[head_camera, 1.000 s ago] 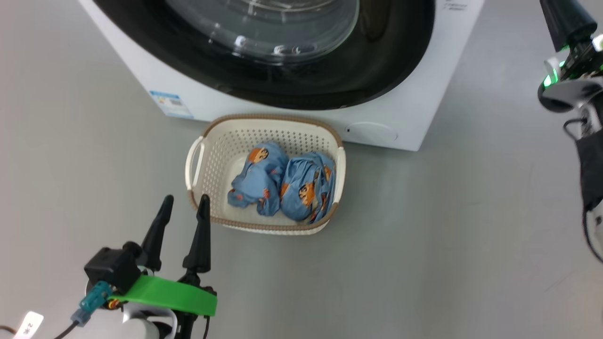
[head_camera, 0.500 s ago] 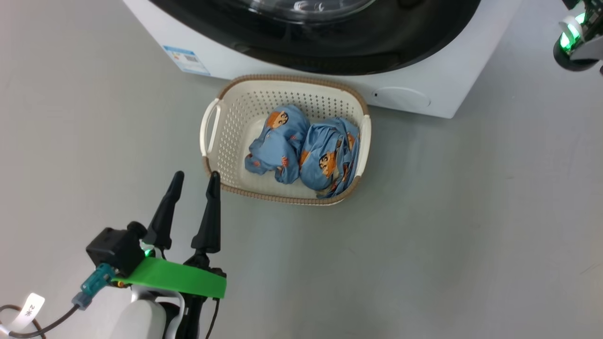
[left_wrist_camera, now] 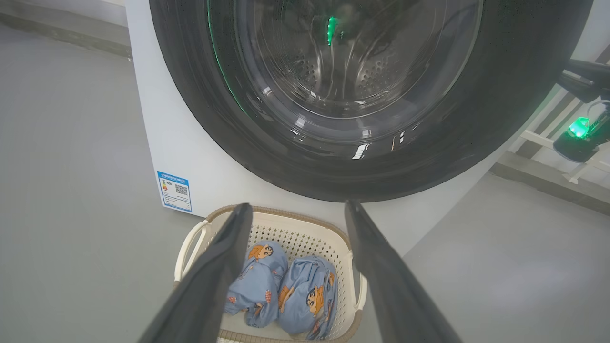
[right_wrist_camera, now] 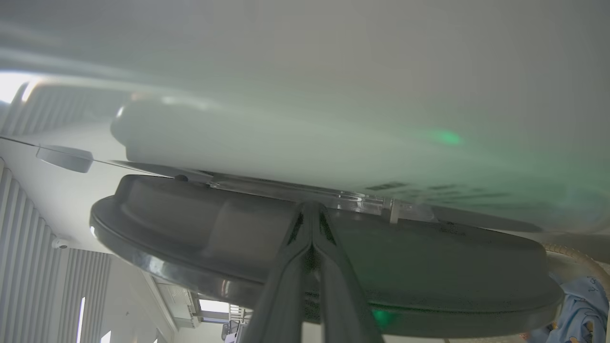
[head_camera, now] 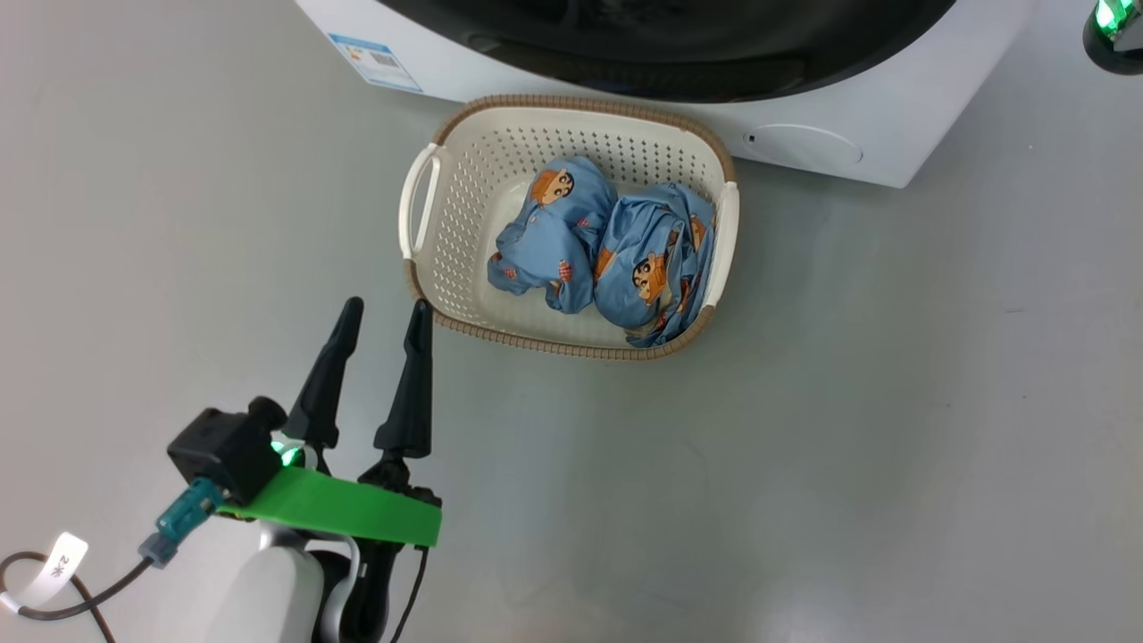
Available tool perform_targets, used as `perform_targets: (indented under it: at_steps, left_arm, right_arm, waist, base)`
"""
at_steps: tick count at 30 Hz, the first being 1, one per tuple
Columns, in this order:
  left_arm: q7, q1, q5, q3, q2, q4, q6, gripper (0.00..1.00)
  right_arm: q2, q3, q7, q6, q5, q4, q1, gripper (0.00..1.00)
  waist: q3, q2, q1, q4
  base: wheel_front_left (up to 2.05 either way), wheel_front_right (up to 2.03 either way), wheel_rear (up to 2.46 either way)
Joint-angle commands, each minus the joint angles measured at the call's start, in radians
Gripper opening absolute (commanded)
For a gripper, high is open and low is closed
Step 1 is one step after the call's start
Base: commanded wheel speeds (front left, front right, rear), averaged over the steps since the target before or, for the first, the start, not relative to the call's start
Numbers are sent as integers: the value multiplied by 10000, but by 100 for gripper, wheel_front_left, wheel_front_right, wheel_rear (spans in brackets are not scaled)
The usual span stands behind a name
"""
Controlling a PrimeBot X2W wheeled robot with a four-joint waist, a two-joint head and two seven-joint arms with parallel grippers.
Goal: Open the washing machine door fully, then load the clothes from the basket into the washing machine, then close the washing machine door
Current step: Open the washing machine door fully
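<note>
The basket (head_camera: 571, 101) stands on the grey floor (head_camera: 804, 446) just in front of the washing machine (head_camera: 893, 134), its far rim close to the machine's base, between the blue sticker (head_camera: 375, 61) and the round cap (head_camera: 804, 145). The clothes (head_camera: 656, 268) lie in it as two light-blue bundles side by side, touching, towards the basket's right half. The washing machine door (left_wrist_camera: 190, 95) looks to sit flat against the white front, with the steel drum dim behind its glass.

The left pincer (head_camera: 388, 305) hangs above the floor near the basket's near left corner, apart from it, fingers spread wide and holding nothing. From its own wrist, the left pincer (left_wrist_camera: 298, 205) points towards the door, with the basket below.

The right pincer (right_wrist_camera: 311, 207) is up at the door's edge, its two fingers pressed tightly together with nothing between them, tips at the seam where door meets cabinet. I cannot tell whether they touch it.
</note>
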Motion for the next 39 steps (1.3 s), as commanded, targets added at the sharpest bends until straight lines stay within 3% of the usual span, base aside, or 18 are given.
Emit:
perform_targets:
  at_steps: [1, 14, 39]
  left_arm:
    - [-65, -160, -65, 274, 191, -279, 70, 100]
    - [-65, -306, -72, 272, 191, -246, 82, 100]
    - [-65, 181, 815, 820, 191, 69, 7, 100]
  right_arm:
    - [166, 86, 40, 17, -73, -214, -201, 0]
    - [422, 309, 158, 17, -306, -646, 80, 0]
    - [1238, 1086, 1062, 17, -391, -2702, 2642, 0]
  waist:
    - [65, 0, 0, 47]
    - [58, 0, 0, -3]
    - [-958, 0, 0, -612]
  base:
    - [0, 0, 0]
    - [0, 0, 0]
    - [0, 0, 0]
